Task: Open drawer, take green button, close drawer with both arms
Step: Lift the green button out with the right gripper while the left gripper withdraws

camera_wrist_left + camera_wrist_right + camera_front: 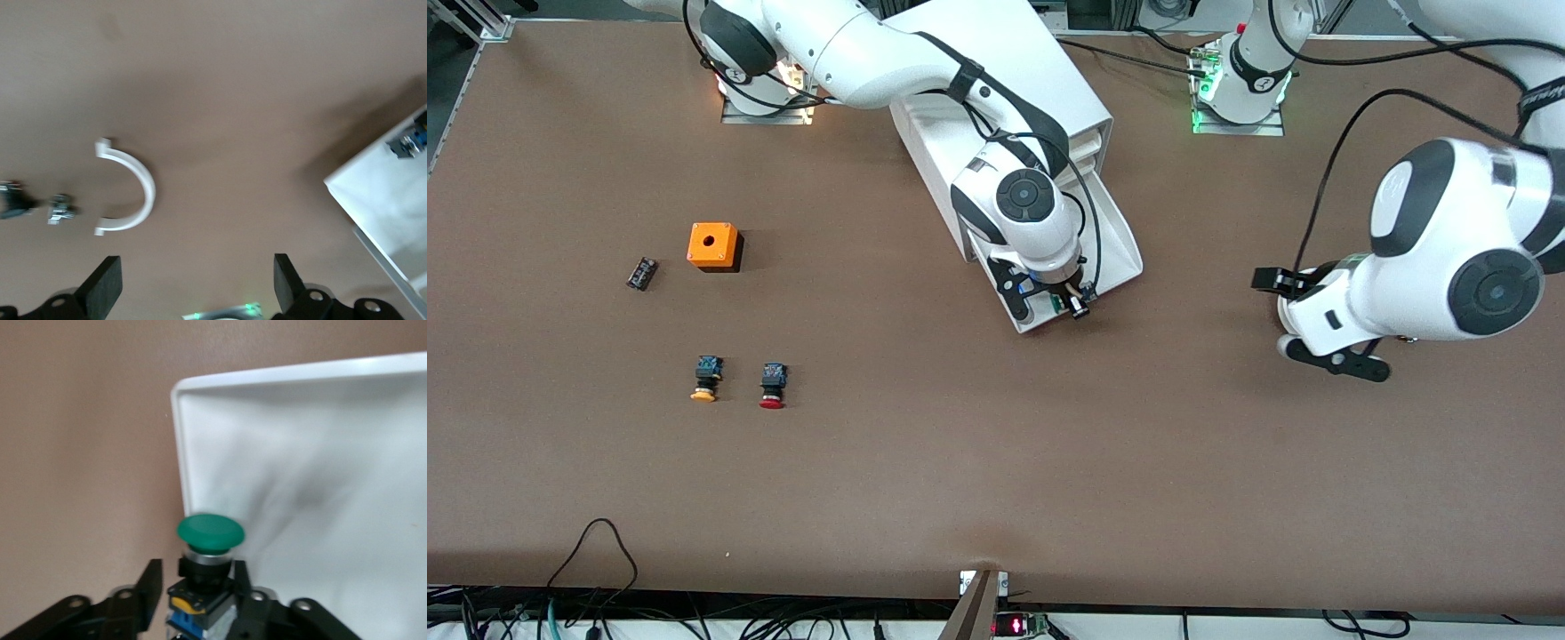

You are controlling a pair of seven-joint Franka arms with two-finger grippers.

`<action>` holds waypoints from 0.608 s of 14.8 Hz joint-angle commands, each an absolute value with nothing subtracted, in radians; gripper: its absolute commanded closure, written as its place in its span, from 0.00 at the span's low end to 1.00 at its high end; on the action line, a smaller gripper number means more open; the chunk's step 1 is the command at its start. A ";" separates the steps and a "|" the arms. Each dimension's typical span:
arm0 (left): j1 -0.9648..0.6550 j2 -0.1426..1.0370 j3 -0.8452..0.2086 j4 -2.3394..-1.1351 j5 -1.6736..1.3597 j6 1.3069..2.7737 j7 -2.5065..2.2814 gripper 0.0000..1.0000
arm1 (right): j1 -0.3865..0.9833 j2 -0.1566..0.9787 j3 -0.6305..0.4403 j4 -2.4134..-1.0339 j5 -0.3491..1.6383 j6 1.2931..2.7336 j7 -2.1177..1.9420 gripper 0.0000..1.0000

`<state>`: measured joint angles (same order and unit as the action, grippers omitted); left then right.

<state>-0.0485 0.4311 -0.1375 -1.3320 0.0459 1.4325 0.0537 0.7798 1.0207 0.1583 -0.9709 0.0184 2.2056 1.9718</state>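
While the drawer (1116,240) stands pulled out of the cabinet (1005,71), the button (209,550) sits between the right gripper's closing fingers, over the drawer's front corner. Step in hand: taking the button. Next, likely carry it clear to the table (960,462), then push the drawer shut. Left gripper (193,283) moves, fingers apart, over bare table beside a white curved piece (137,180).

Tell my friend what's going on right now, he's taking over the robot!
Right claw: over the open drawer, fingers around the green button; I can't tell if they're pinching it yet.
Left claw: open, holds nothing, moving over bare table on the left arm's side, near a loose white curved piece.
Done: drawer pulled out of the white cabinet.
Left: take the button out, then close the drawer.
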 commanded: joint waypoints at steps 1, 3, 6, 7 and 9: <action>-0.060 0.437 -0.133 -1.228 0.087 1.419 0.040 0.00 | 0.793 1.016 0.153 -0.973 0.003 2.206 2.002 1.00; -0.057 0.437 -0.135 -1.203 0.090 1.416 0.032 0.00 | 0.793 1.006 0.153 -0.968 0.005 2.198 2.002 1.00; -0.058 0.434 -0.141 -1.197 0.091 1.416 0.003 0.00 | 0.787 0.985 0.152 -0.962 0.008 2.154 1.997 1.00; -0.058 0.433 -0.141 -1.197 0.089 1.416 -0.032 0.00 | 0.779 0.980 0.155 -0.954 0.006 2.132 1.996 1.00; -0.078 0.428 -0.143 -1.197 0.089 1.417 -0.141 0.08 | 0.776 0.948 0.144 -0.945 0.002 2.108 1.982 1.00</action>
